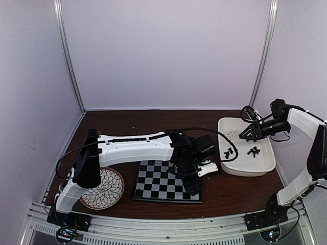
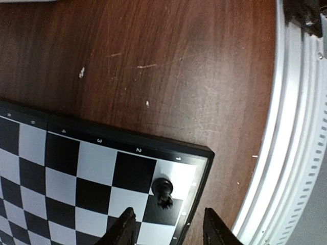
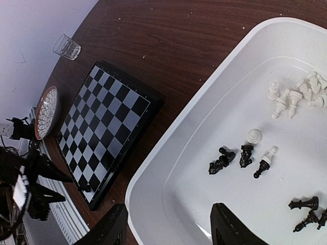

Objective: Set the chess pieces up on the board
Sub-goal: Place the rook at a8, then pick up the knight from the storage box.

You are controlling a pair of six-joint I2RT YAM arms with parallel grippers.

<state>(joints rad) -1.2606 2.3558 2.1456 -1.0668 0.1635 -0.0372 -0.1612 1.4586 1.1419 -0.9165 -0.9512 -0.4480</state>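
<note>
Where scratched wooden table (image 2: 179,61) meets checkered board (image 2: 76,168), notch-headed black piece (image 2: 163,191).

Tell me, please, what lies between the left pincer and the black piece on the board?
Only bare squares of the board: in the left wrist view the black piece stands just beyond the open left pincer, nothing between them.

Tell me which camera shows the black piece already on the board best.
Left wrist view: the black piece stands close-up near the board's corner, just ahead of the open left gripper. Top external hides it behind the left arm. Right wrist shows it only as a tiny dark speck at the board's corner.
</note>
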